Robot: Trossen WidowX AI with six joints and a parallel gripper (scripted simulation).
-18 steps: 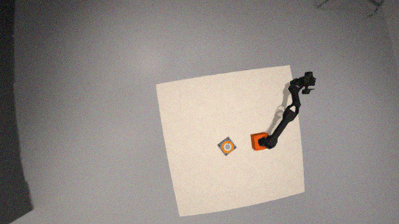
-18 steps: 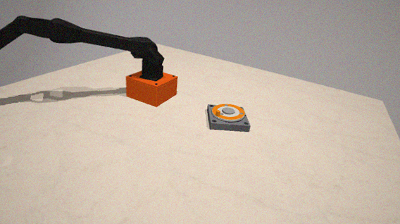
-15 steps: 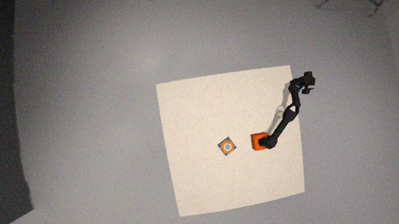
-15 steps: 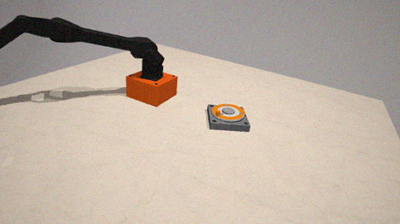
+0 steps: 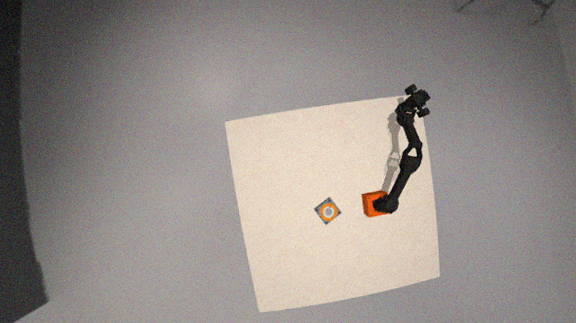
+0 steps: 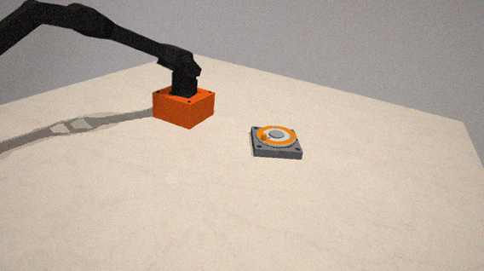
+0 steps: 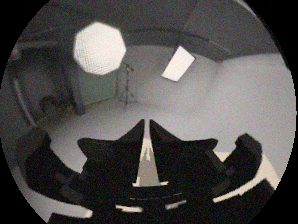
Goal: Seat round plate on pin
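The round plate (image 5: 322, 211) (image 6: 281, 143), an orange ring with a pale centre, sits around the grey post (image 5: 328, 211) (image 6: 276, 134) on the square grey base (image 6: 275, 154). Its orange tab (image 6: 263, 136) stands up on the left in the exterior view, beside a small dark hole. A slight slant of the plate is too small to tell, and I cannot make out whether the pin is in that hole. My gripper (image 5: 422, 96) (image 7: 147, 121) is shut and empty, far from the plate beyond the mat's upper right corner in the top view. It is outside the exterior view.
The orange box (image 5: 369, 205) (image 6: 171, 109) under the arm's foot stands close to the grey base. The arm (image 5: 404, 176) (image 6: 133, 37) reaches away from the plate. The pale table top (image 5: 284, 262) (image 6: 188, 225) has its edge near the gripper. A stand (image 7: 127, 90) shows in the wrist view.
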